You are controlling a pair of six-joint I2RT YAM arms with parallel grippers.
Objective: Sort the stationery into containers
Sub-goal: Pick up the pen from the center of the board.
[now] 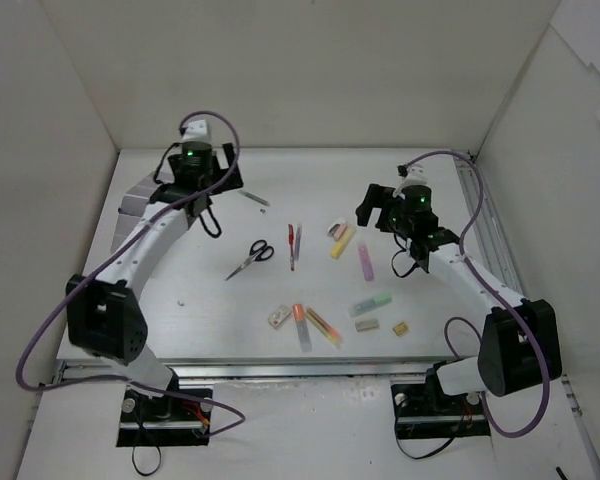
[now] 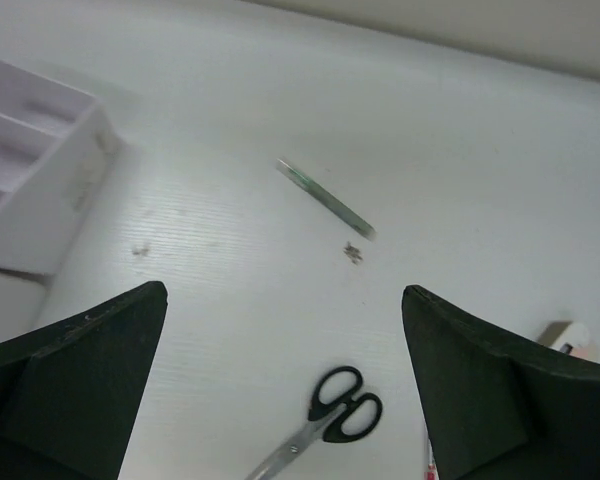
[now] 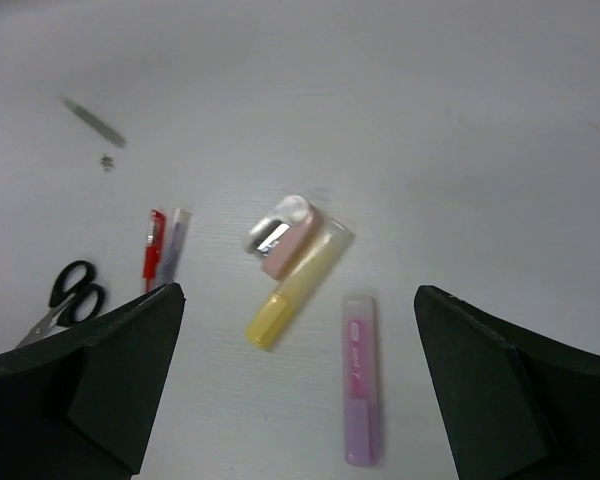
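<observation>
Your left gripper (image 2: 285,290) has its fingers spread wide with nothing between them, hanging over bare table (image 2: 460,120). Closest to it lie the black-handled scissors (image 2: 330,410). Farther out a thin green pen (image 2: 325,198) lies alone, a small dark speck (image 2: 353,252) beside it. The white organiser (image 2: 55,190) sits off to its left, compartments facing up. Your right gripper (image 3: 300,290) is spread just as wide, also holding nothing, above a yellow highlighter (image 3: 295,288) that touches a pinkish block (image 3: 285,235). A purple-pink highlighter (image 3: 360,390) lies near, apart. The red pen (image 3: 154,248) and pale bluish pen (image 3: 175,240) lie side by side toward the scissors. Nearer the bases, the orange highlighter (image 1: 299,314), green highlighter (image 1: 371,303) and small erasers (image 1: 278,317) lie on the table, well apart from the organiser.
</observation>
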